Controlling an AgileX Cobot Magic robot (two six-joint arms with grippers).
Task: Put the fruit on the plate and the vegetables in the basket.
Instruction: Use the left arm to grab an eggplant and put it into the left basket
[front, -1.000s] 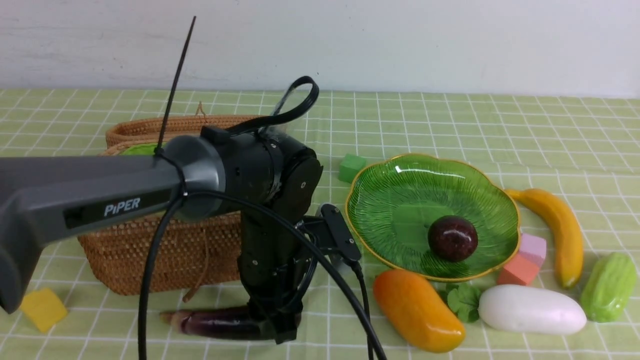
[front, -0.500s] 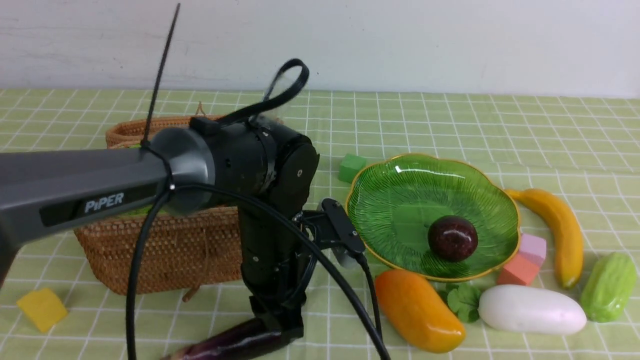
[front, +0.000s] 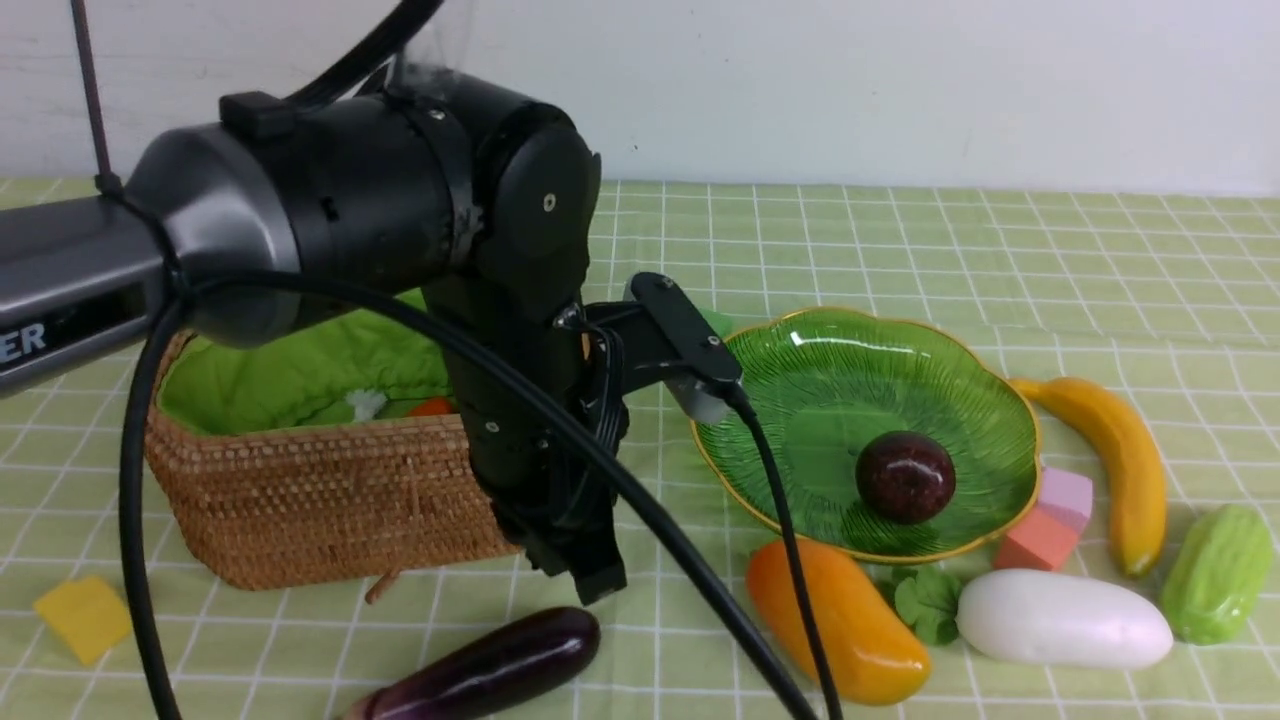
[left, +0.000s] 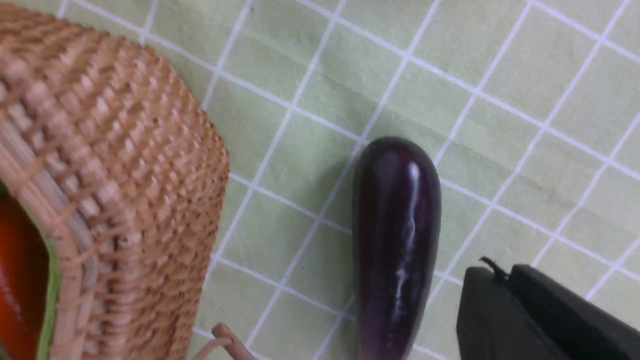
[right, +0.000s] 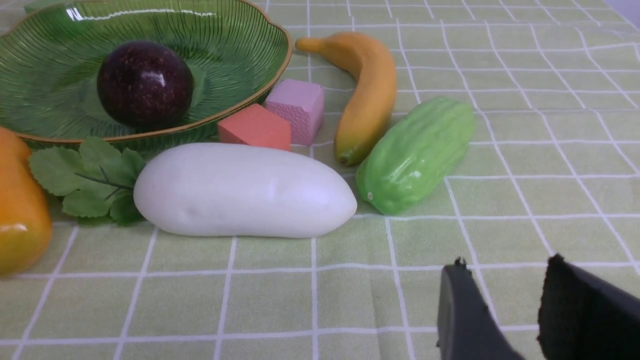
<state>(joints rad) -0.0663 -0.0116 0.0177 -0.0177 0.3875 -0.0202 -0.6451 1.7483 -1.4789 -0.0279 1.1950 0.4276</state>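
Left hand (front: 592, 580) hangs in the front view just past the basket's (front: 320, 500) near right corner, fingers together on nothing. The eggplant (front: 490, 670) lies on the surface below it, in front of the basket and clear of the grip. Inside the basket is something red-orange; to the basket's right, the plate (front: 850, 380) carries only the dark ball (front: 905, 478).

From the left wrist, the fingers (left: 550, 310) sit closed just beside the eggplant, which lies near the basket wall without touching it.

From the right wrist, the right hand (right: 505, 270) shows its fingers apart and empty, while the banana (right: 367, 90) and mango (right: 15, 210) lie off the plate.

The likely trouble is the eggplant's glossy, rounded skin. A pinch off its middle could squirt it out, or roll it away from the basket.
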